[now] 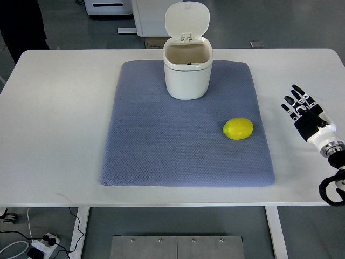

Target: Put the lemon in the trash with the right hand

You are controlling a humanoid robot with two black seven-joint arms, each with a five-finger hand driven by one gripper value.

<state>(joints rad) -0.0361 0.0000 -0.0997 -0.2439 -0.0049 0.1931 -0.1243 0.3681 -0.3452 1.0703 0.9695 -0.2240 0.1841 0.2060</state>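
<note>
Where mat (161, 145) lies: white tbl (59, 118) (grey floor)

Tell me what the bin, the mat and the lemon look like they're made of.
Bin: probably plastic, cream-white, smooth with a soft sheen and a hinged lid standing open. Mat: looks like woven or foam-backed fabric, grey-blue, matte, with a fine diamond texture. Lemon: glossy yellow skin; real fruit or a plastic replica, I can't tell.

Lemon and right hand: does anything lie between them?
No object. In the top view, between the lemon and the open right hand lie only the blue mat's edge and bare white table.
</note>
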